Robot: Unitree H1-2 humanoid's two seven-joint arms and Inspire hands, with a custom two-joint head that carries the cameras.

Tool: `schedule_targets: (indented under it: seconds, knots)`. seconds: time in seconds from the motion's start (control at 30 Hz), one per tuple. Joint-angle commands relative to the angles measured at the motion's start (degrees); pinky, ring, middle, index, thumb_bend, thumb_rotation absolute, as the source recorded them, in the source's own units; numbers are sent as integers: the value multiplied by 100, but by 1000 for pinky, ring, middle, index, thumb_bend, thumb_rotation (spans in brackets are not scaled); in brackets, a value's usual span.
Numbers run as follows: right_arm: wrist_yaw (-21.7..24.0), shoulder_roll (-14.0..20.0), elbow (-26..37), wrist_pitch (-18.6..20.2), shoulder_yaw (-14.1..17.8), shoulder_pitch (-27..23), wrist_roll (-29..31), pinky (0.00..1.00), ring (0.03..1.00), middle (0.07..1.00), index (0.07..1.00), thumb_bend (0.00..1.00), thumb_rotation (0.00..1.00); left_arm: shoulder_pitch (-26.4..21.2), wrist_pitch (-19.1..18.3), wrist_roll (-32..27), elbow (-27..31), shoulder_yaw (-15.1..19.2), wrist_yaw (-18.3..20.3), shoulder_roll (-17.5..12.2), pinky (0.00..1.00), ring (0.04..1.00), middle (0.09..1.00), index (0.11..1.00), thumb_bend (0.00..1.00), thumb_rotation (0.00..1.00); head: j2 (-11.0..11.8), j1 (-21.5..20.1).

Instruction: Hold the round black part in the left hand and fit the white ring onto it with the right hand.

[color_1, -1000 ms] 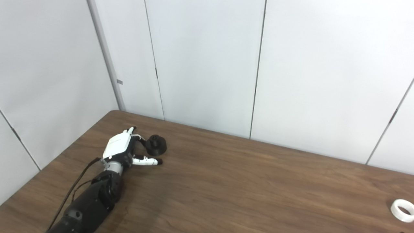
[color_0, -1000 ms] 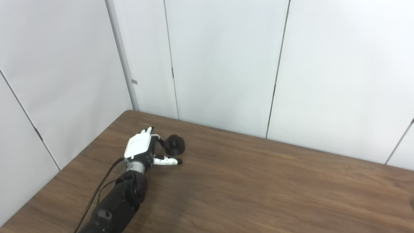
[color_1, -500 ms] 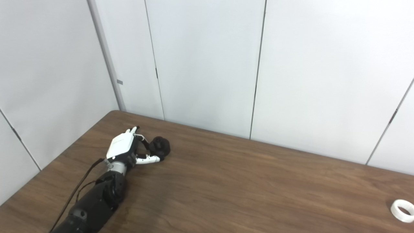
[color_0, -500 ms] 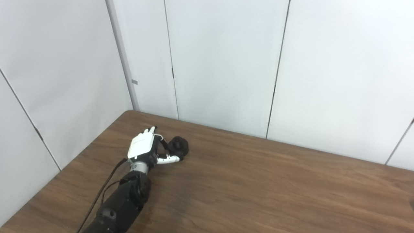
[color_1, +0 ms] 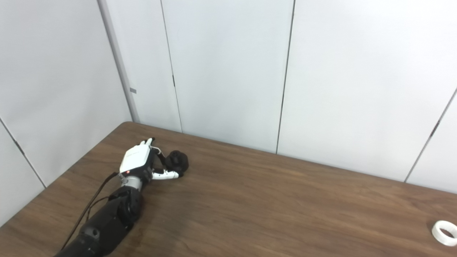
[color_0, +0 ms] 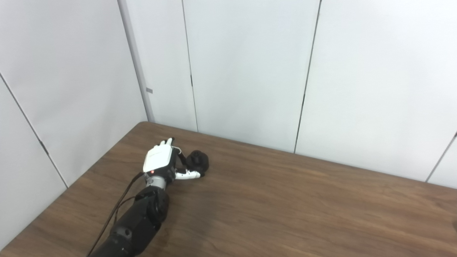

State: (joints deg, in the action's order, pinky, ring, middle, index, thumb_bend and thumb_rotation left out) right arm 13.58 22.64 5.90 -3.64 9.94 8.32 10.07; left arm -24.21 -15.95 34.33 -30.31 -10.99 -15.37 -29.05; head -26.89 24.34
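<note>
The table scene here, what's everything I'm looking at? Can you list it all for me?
Round black part: one, black, far left of the table, with the hand's fingers wrapped around it.
White ring: one, white, lying flat at the table's right edge, alone; it shows only in the right eye view.
Table: one, brown wood grain, fills the lower half of the view.
Wall panels: several, pale grey-white with dark seams, behind the table.
Left arm: one, black, comes in from the bottom left.
Left hand: one, white back with black and white fingers, closed on the round black part.
Right hand: not in view.
</note>
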Motion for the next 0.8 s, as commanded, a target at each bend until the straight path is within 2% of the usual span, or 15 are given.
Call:
schedule_targets:
  seconds: [0.0, 0.23, 0.77]
  knots:
    - [8, 104, 57, 18, 40, 63, -41, 879, 954, 945, 907, 816, 758, 80, -74, 22, -116, -189, 373, 125, 1000, 1000, 998, 598, 1000, 282, -5, -4]
    - [-1, 99, 80, 53, 36, 58, -71, 875, 951, 944, 905, 814, 759, 116, -87, -4, -88, -186, 407, 99, 1000, 1000, 1000, 612, 1000, 264, 3, 1]
    - [-10, 74, 80, 65, 19, 48, -95, 883, 949, 944, 907, 782, 758, 22, -576, -47, -2, -352, 915, 56, 1000, 1000, 1000, 797, 1000, 332, 20, -5]
